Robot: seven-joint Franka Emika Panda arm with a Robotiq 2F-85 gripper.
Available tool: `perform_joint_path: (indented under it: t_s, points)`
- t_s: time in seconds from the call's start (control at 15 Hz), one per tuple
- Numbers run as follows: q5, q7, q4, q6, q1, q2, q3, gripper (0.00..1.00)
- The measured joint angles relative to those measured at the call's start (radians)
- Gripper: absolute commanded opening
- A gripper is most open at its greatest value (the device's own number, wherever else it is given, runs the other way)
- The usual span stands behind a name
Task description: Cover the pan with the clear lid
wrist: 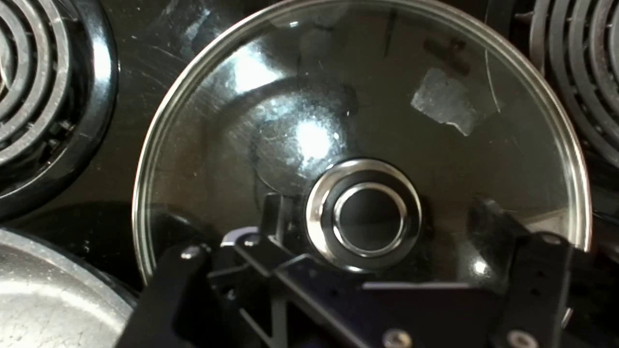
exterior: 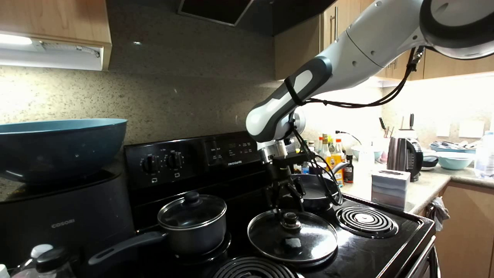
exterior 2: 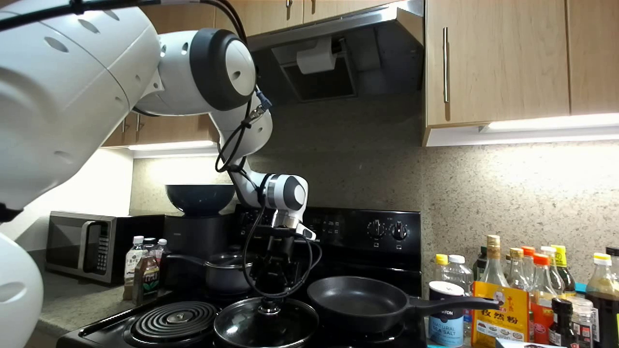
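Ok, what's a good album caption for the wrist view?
Open gripper over the clear lid, pan peeking in at lower left.

Black and Silver against Speckled Beige

The frying pan (exterior 2: 358, 302) is black; the clear lid (exterior: 292, 236) is colourless, with a silver rim (wrist: 139, 208) and a black knob (wrist: 370, 217) ringed in silver. The hand (exterior: 288, 207) is black, the arm (exterior: 370, 42) white and grey. The saucepan (exterior: 197, 237) is dark grey, the big bowl (exterior: 61, 152) dark blue with a lighter blue inside. Concentric dark rings pattern the burner (exterior: 366, 219). Dark flecks speckle the beige wall (exterior 2: 512, 193); pale wood grain marks the cabinets (exterior 2: 503, 63).
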Motion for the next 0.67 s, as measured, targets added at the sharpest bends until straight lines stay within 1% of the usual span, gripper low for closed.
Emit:
perform_joint_path:
  t_s: [0.4, 0.47, 0.53, 0.67]
  points:
    - [0.000, 0.000, 0.000, 0.000, 0.000, 0.006, 0.000, 1.00]
    - [0.000, 0.000, 0.000, 0.000, 0.000, 0.007, 0.000, 0.81]
    - [0.000, 0.000, 0.000, 0.000, 0.000, 0.007, 0.000, 0.73]
    - [0.000, 0.000, 0.000, 0.000, 0.000, 0.008, 0.000, 0.61]
